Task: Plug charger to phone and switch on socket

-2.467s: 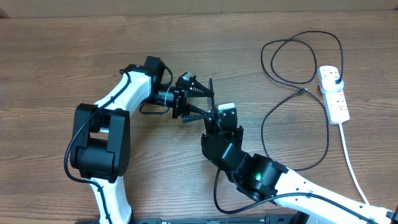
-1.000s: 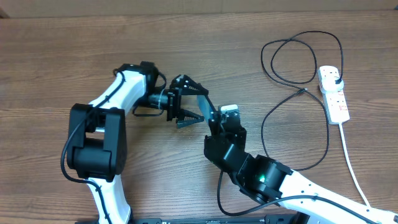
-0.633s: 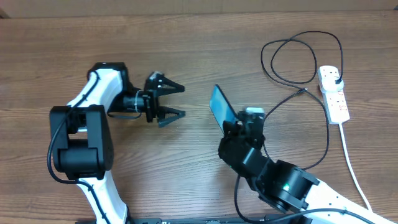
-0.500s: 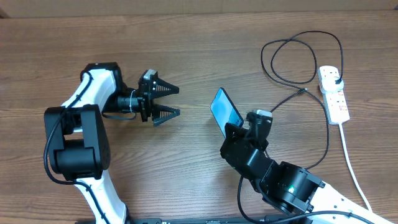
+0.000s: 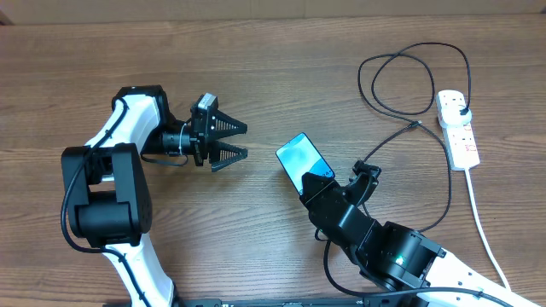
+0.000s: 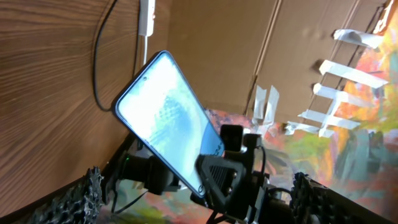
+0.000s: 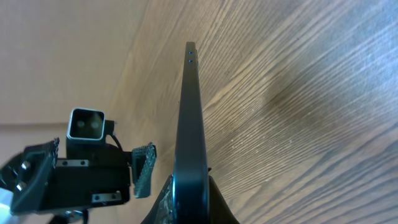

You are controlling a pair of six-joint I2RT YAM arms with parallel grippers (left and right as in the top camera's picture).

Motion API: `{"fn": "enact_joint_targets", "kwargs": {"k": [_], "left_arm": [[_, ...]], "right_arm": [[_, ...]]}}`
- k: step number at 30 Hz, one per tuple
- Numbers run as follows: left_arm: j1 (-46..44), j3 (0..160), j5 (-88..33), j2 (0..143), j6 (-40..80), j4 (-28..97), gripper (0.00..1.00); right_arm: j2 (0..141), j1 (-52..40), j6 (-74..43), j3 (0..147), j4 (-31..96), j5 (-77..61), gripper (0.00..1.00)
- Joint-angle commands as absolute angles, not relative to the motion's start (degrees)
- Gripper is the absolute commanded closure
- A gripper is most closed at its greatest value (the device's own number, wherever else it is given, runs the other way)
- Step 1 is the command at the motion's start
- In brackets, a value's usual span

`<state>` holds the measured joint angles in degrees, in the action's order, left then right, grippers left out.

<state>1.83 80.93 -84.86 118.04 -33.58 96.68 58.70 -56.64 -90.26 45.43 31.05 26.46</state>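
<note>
The phone (image 5: 300, 158), its light blue screen facing up, is tilted above the table centre with my right gripper (image 5: 318, 182) shut on its near end. In the right wrist view I see the phone (image 7: 189, 112) edge-on between the jaws of the right gripper (image 7: 189, 200). My left gripper (image 5: 245, 141) stands open and empty to the phone's left, a short gap away. From the left wrist, the phone (image 6: 166, 120) hangs beyond the open left gripper (image 6: 200, 198). The charger (image 5: 408, 83) lies looped at the right, its plug tip (image 5: 415, 124) free on the wood. The socket (image 5: 458, 130) carries the white adapter (image 5: 461, 104).
The socket's white cord (image 5: 483, 223) runs toward the front right edge. The charger cable makes a second large loop (image 5: 447, 183) just right of my right arm. The socket (image 6: 147, 17) and cable (image 6: 98, 68) also appear in the left wrist view.
My left gripper has drawn back to the left, open and away from the phone. My right gripper has carried the phone to the right and turned its screen upward.
</note>
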Motion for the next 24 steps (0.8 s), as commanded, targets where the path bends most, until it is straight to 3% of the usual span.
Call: {"fn": "enact_joint_targets", "kwargs": {"k": [1, 14, 19, 24], "left_arm": [[0.27, 81.21, -90.43, 116.46, -35.62, 96.90, 0.00], [-6.72, 81.21, -90.52, 116.46, -22.28, 96.79, 0.00], [-6.81, 81.21, -90.52, 116.46, -16.78, 92.40, 0.11], [-6.81, 81.21, -90.50, 116.46, -7.81, 86.48, 0.11]], "right_arm": [[59.27, -56.49, -97.17, 46.57, 29.19, 29.87, 0.96], [65.36, -56.49, -97.54, 46.57, 17.50, 31.40, 0.96], [65.39, -56.49, -97.54, 46.57, 16.58, 31.44, 0.96], [65.39, -56.49, -97.54, 46.57, 16.49, 31.46, 0.96]]}}
